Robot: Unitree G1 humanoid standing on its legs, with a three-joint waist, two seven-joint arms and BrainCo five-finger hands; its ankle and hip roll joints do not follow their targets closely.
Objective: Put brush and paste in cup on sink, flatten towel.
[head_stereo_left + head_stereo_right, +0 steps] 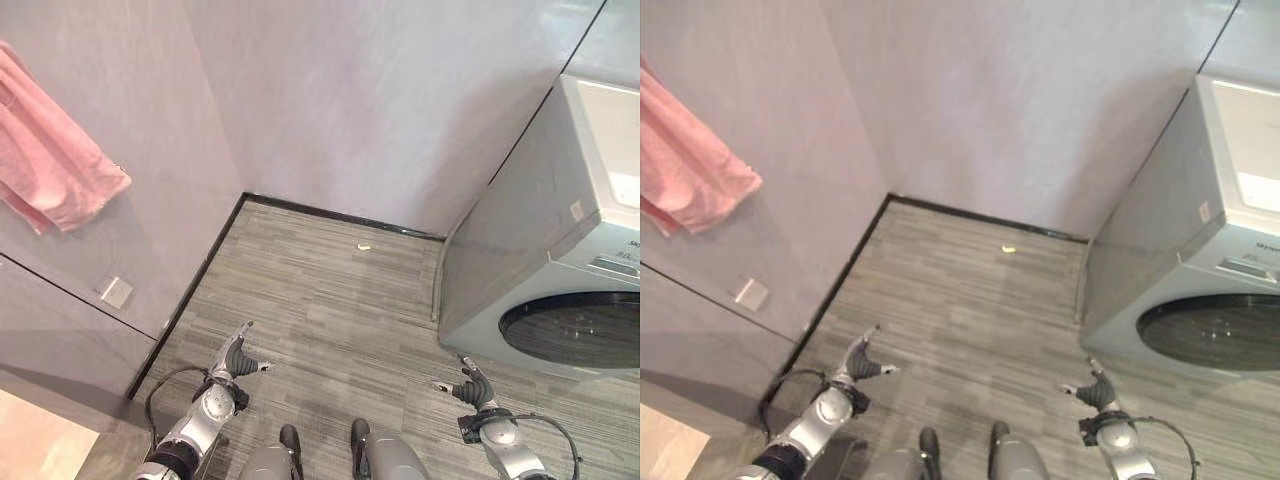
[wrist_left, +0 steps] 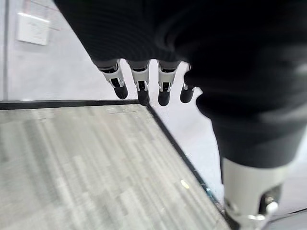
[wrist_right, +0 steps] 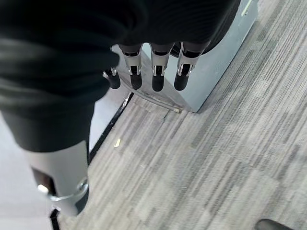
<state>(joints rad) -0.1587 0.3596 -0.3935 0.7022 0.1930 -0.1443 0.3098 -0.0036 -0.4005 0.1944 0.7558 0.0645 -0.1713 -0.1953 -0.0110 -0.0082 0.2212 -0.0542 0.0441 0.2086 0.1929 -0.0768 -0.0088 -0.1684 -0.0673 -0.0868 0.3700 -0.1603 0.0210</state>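
A pink towel hangs bunched and crooked on the left wall, high up. My left hand hangs low over the floor at the lower left, with straight fingers holding nothing. My right hand hangs at the lower right near the washing machine, its fingers also straight and empty. Both hands are far below the towel.
A grey washing machine with a dark round door stands at the right. Grey plank floor runs to the wall corner. A small pale scrap lies near the back wall. A white wall plate sits low on the left wall.
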